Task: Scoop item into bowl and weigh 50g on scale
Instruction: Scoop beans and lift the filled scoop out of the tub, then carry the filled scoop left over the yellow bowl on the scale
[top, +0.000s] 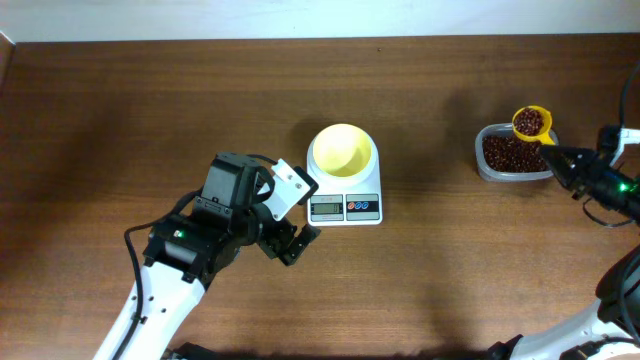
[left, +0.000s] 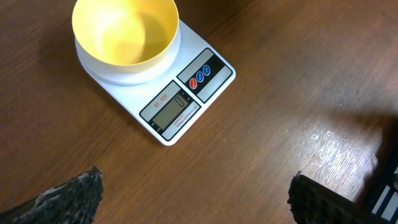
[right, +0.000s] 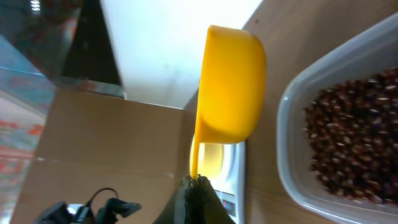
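Right up against the right wrist lens is the yellow scoop (right: 230, 87), seen side-on, its thin handle (right: 195, 155) running down into my right fingers (right: 196, 186), which are pinched hard together on the end of that handle. From overhead I can see the scoop's mouth is loaded with the beans (top: 531, 122), dark reddish-brown. It hangs over the far rim of the clear container (right: 289, 124), just above it.

The rest of the beans lie heaped inside that container, a loose grainy mass that covers the floor of the tub. The tub sits on the bench (top: 150, 100) at the right side, well apart from the scale.

The scale (left: 180, 106) is in the middle of the bench, white, with its grey display and its red and blue buttons on the near edge. The bowl (left: 124, 31) sits squarely on the weighing platform, pale yellow outside and brighter yellow within.

My left fingers (top: 297, 243) are spread as wide as they go and hold nothing. They hover over bare wood just beside the scale's front left corner. In the left wrist view their two dark pads (left: 71, 196) frame the bottom corners, with the scale and bowl ahead of them.
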